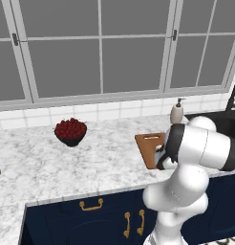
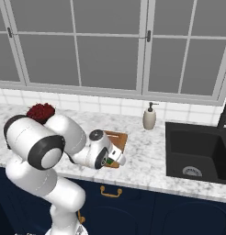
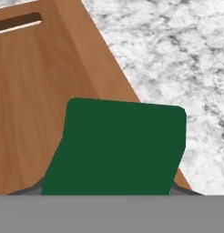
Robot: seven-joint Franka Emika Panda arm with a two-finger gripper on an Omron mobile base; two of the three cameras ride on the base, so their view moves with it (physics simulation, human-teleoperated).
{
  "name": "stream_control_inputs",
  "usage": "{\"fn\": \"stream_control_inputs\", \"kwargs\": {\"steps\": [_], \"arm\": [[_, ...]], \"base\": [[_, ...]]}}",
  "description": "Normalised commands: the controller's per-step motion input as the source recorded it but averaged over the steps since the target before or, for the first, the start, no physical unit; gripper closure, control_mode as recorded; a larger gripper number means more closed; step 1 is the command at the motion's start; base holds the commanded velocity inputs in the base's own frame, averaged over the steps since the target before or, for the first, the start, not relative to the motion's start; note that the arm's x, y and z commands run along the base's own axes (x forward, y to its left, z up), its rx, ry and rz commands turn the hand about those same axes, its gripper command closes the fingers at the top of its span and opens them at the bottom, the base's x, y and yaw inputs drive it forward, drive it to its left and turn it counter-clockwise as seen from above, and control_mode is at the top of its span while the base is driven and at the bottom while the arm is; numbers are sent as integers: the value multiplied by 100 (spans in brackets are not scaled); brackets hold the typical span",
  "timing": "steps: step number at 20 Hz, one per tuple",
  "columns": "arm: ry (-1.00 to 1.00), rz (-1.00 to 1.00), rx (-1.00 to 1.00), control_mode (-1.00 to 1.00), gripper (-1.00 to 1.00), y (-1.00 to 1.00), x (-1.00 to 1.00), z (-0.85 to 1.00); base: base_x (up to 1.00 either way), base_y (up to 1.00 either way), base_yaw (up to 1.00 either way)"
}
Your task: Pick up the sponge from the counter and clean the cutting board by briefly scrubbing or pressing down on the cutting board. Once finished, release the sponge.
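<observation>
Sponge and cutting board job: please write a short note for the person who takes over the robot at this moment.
Gripper: shut on the sponge, low above the near end of the cutting board.
Sponge: green side faces the hand camera; it sits mostly over the board, with one corner past the board's edge above the counter. Whether it touches the wood cannot be told.
Board: flat on the counter, slot handle at the far end.
Done: sponge picked up and brought to the board.
Left: press or scrub briefly, then release the sponge.
</observation>
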Motion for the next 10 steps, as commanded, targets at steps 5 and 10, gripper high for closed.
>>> {"fn": "stream_control_inputs", "kwargs": {"steps": [5,10], "arm": [[-11,0,0,-100,100,0,43,-28],[-2,0,0,-100,100,0,56,-9]], "base": [[0,0,0],[0,0,0]]}}
